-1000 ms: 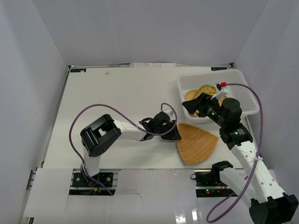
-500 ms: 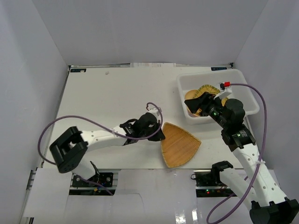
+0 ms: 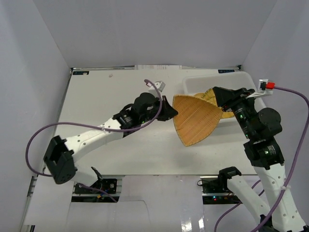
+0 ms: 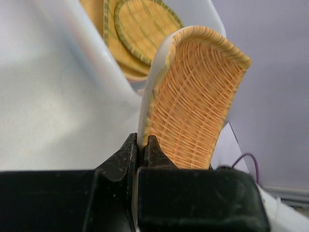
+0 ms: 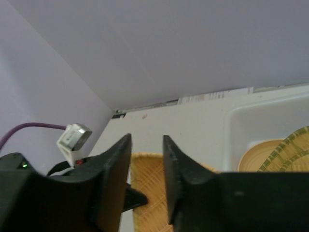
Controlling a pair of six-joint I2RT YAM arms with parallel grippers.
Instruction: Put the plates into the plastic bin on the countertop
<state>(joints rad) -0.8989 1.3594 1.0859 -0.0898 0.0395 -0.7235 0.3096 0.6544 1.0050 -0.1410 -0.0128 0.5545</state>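
Above the tabletop [image 3: 106, 111], the left gripper [image 3: 167, 111] is clamped tight on the rim of the fan-shaped bamboo tray [image 3: 195, 120], held in the air and tilted on edge, its long axis running from the jaws rightward toward the plastic bin [image 3: 217, 78] just beyond. The right gripper [image 3: 219, 94] hovers at the tray's far corner, part open and empty. A round bamboo tray [image 4: 145, 29] lies inside the bin.

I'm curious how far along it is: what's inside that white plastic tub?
A round woven tray lies on a yellowish plate. The raised fan-shaped tray and right arm cover the rest of the plastic bin, so more may be hidden.
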